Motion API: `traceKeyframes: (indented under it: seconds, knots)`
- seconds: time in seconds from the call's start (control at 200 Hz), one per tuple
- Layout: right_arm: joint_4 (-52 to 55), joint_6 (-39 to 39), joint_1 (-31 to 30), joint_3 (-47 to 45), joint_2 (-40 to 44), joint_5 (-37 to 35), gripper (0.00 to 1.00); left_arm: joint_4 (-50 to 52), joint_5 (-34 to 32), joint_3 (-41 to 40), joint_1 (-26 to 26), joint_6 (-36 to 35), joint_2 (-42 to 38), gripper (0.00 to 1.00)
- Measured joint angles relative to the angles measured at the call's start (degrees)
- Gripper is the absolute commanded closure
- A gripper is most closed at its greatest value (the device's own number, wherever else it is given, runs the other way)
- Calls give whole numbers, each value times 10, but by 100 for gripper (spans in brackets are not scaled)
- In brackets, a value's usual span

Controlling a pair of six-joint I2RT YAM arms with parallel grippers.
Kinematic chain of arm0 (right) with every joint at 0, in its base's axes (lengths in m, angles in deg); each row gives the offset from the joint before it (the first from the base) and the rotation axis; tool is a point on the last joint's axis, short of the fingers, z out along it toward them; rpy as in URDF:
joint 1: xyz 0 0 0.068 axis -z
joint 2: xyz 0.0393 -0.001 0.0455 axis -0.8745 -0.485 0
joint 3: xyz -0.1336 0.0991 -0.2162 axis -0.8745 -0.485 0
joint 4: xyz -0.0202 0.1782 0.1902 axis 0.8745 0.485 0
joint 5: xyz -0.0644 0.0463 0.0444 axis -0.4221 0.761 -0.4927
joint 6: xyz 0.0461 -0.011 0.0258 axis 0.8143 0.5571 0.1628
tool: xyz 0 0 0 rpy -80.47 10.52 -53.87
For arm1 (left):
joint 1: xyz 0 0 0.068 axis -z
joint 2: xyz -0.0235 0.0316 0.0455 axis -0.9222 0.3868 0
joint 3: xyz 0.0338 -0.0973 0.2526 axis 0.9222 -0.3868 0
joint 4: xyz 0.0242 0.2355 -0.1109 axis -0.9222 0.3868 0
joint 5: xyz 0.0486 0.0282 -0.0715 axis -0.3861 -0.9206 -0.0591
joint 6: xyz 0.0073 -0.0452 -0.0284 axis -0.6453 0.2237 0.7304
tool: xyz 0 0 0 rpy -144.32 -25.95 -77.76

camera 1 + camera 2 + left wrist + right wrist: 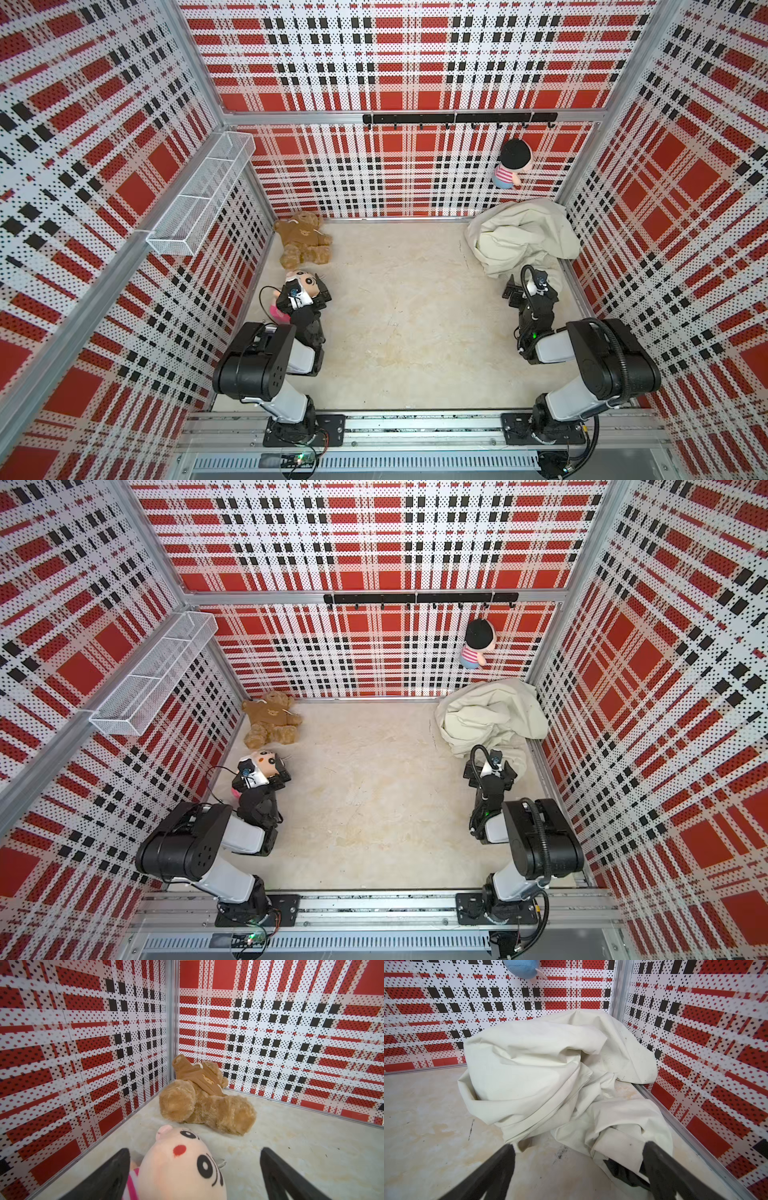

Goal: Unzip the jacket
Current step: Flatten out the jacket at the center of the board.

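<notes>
One crumpled jacket [519,237] lay in the desk's [395,311] far right corner, right fingers [654,1153] open just beside it. Left fingers [121,1159], open, flanked one pink doll [178,1167]; one bear [305,245] occupied the far left corner.

No legible text or labels anywhere.

Findings: a brown teddy bear [305,245] is lying in the far left corner of the table [407,324]. A pink-faced plush doll [178,1167] is lying near it, by the left wall. A striped-shirted doll [514,164] is hanging from a black hook rail [457,118] on the back wall. A white wire basket [199,195] is hanging on the left wall.
</notes>
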Motion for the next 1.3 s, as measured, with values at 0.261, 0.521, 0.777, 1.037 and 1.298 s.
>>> traceKeyframes:
  seconds: [0.261, 0.521, 0.777, 1.037, 1.298]
  knots:
    - [0, 0, 0, 0, 0, 0, 0, 5, 44, 2, -24, 14, 0, 2]
    - [0, 0, 0, 0, 0, 0, 0, 5, 68, 2, -29, 21, 0, 2]
    - [0, 0, 0, 0, 0, 2, 0, 18, 52, 5, -11, 12, 0, 2]
    - [-2, -1, -1, -1, 0, 0, 0, 21, 37, 6, -2, 4, 0, 2]
    - [-23, -81, -174, -61, 144, -184, 0, -6, -115, -26, 113, -64, -52, 2]
